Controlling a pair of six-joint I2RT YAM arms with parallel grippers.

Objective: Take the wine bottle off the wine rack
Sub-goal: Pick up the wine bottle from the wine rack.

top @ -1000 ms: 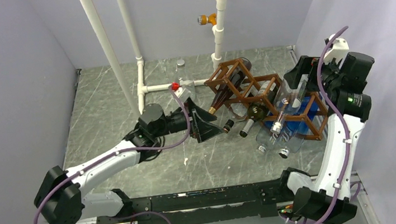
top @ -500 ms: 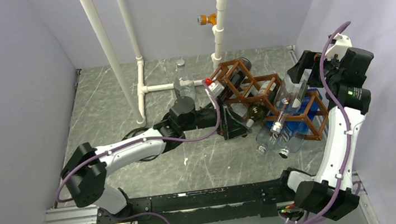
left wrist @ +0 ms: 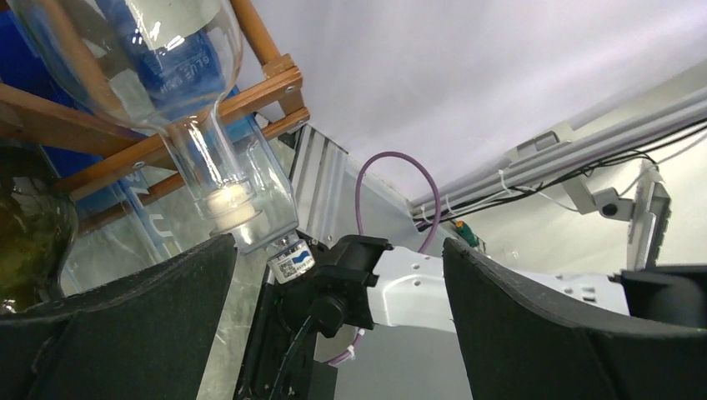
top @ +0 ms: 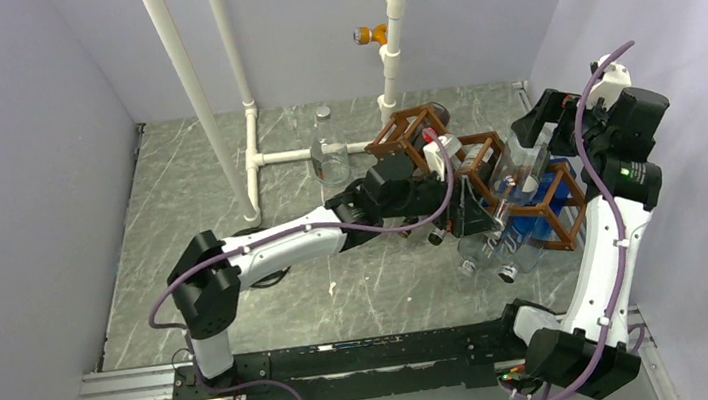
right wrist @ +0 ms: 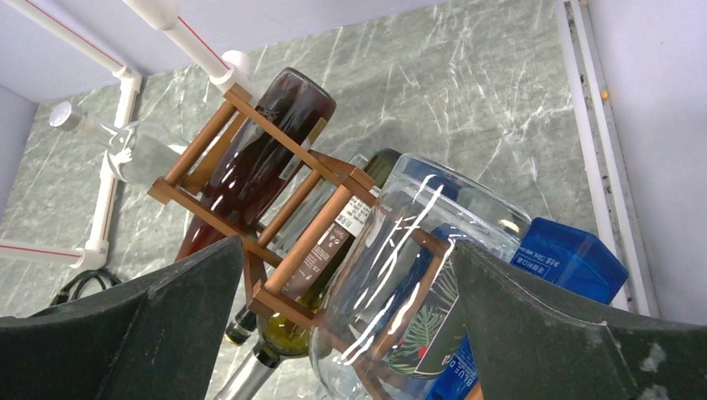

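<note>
The reddish-brown wine rack (top: 423,137) stands at the back right and holds several bottles lying down. In the right wrist view a dark red bottle (right wrist: 258,158), a green labelled wine bottle (right wrist: 329,250) and a clear bottle with a palm label (right wrist: 417,275) lie in the rack (right wrist: 308,242). My left gripper (top: 477,208) is open at the rack's front, by the bottle necks. In the left wrist view a clear corked neck (left wrist: 218,179) hangs just above the gripper's (left wrist: 333,333) left finger, not between the fingers. My right gripper (top: 531,145) is open above the rack's right end, over the clear bottle (right wrist: 350,333).
White pipes (top: 254,156) rise behind the rack, with an orange valve (top: 371,34). A clear glass bottle (top: 329,153) stands by the pipe. A blue box-shaped bottle (right wrist: 567,258) sits at the rack's right end. Side walls close in left and right.
My left arm has stretched right, from mid-table to the rack's front among the bottle necks, its gripper still open. The right arm has barely moved.
</note>
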